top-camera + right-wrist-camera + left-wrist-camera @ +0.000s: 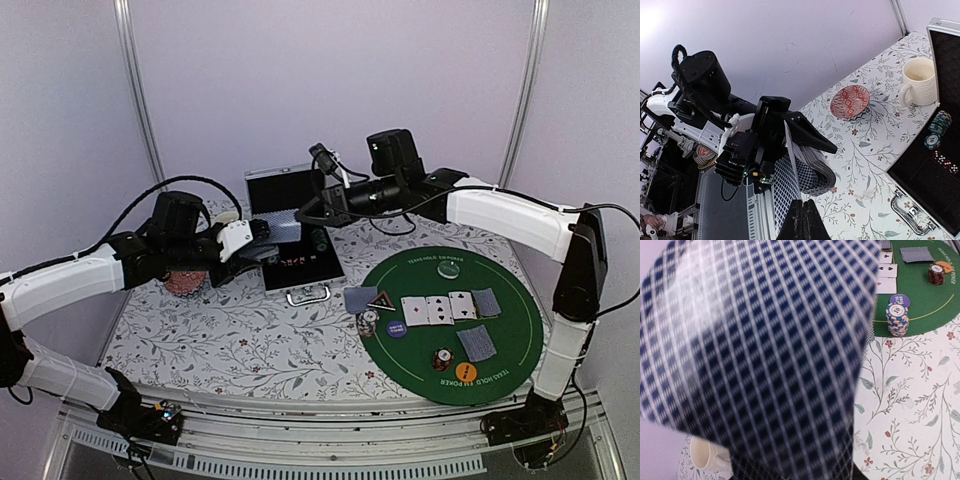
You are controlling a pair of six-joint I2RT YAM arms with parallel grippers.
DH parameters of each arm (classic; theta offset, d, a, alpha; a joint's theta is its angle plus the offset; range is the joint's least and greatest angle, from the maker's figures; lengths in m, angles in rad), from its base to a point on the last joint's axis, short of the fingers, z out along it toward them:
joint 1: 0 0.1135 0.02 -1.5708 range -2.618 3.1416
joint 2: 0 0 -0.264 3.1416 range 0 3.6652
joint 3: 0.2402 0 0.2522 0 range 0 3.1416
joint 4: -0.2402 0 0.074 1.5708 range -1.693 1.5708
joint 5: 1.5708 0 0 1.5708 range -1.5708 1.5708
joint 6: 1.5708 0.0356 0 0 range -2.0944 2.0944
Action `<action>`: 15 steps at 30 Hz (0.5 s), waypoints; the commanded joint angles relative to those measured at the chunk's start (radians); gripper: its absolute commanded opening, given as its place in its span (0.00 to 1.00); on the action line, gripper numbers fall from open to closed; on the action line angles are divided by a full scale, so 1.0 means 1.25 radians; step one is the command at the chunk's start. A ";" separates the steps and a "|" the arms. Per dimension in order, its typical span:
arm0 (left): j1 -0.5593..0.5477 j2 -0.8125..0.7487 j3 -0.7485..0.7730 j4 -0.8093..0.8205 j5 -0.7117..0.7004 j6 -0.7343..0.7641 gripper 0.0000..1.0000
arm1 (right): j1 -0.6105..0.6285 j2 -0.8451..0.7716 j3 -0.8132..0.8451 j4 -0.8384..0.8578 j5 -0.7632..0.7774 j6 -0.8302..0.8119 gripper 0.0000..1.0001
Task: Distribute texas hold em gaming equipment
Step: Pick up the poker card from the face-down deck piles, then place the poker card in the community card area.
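one card pinched off the deck, high over the flowered table

your left gripper [812,157] is part-way closed around a deck [812,176] of lattice-backed playing cards. it holds the deck in the air over the left half of the table [240,340], the free end splayed a little. your right gripper [801,220] is shut flat and appears to have one card [786,192] by its edge, drawn out of the pack and bowed (from the left wrist its blurred back fills most of the view).

the rest of the equipment lies on the round green mat [515,340] to the right. there are three face-up cards [440,308] in a row, with face-down ones beside and below them. a chip stack [897,320] stands just beside a purple button [900,300]. an orange button [465,373] sits toward the near rim and a dark triangular marker [381,299] at the mat's left edge.

a single card is likely light, thin, slick and springy, so expect it to flex and perhaps drag a neighbour along. an edge pinch is about the only hold it offers. the deck is a loose stack that can shear if the squeeze slackens.

the two grippers are nose to nose. the open case [300,265] stands just behind them, with a cream mug [917,82] beside it and a red bowl [850,101] under the left arm. the free room is rightward over the mat, where the chip stacks look easy to topple.
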 commanded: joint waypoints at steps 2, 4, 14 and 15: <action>-0.007 -0.002 0.011 0.017 0.014 0.002 0.26 | -0.034 -0.081 -0.048 -0.005 0.054 -0.013 0.02; -0.008 -0.003 0.011 0.016 0.014 0.002 0.26 | -0.052 -0.111 -0.068 -0.005 0.073 -0.008 0.02; -0.011 -0.007 0.012 0.015 0.017 0.002 0.26 | -0.353 -0.452 -0.467 0.041 0.243 0.151 0.02; -0.012 -0.007 0.012 0.014 0.017 0.002 0.26 | -0.398 -0.489 -0.525 0.041 0.264 0.161 0.02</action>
